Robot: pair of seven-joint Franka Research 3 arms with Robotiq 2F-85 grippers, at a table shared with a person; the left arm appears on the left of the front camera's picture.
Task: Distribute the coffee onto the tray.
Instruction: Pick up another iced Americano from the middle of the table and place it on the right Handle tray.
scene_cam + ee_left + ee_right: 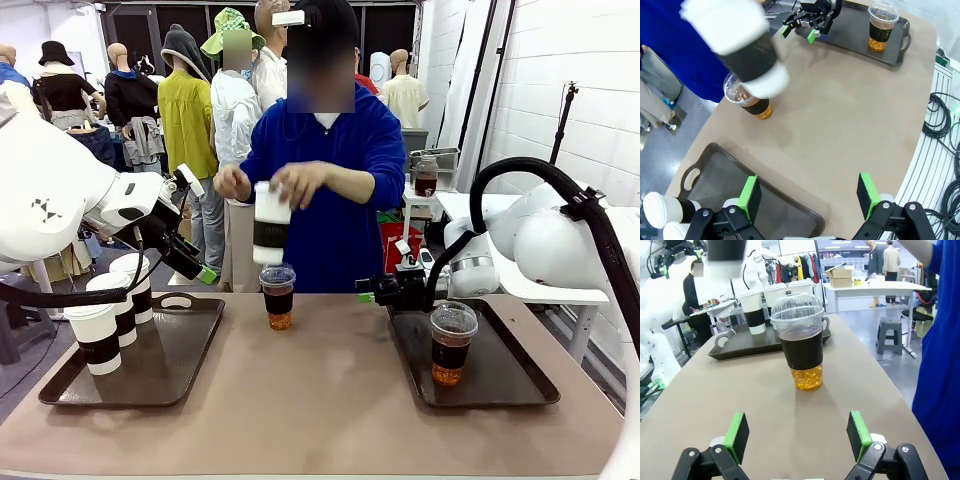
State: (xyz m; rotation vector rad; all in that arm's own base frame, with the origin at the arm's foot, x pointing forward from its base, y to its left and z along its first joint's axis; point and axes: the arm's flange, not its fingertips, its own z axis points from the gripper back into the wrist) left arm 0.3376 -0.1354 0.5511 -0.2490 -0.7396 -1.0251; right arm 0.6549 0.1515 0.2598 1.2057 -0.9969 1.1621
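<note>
A person's hands hold a white paper cup (271, 222) with a dark sleeve in the air over the table's far middle; it is blurred in the left wrist view (742, 52). Just under it a clear dome-lidded cup (278, 297) (752, 102) (801, 347) of brown drink stands on the table. The left tray (190, 345) (722, 170) (742, 345) holds three paper cups (100, 335) (754, 310). On the right tray (515, 370) (850, 42) stands another clear cup (452, 343) (882, 27). My left gripper (200, 228) (808, 194) hangs open over the left tray. My right gripper (367, 291) (798, 436) is open, low, facing the middle clear cup.
The person in a blue top (330, 200) stands at the far edge, its front (940, 350) close beside my right gripper. Brown tabletop (320, 400) lies between the trays. Cables (945, 125) run beside the table's edge.
</note>
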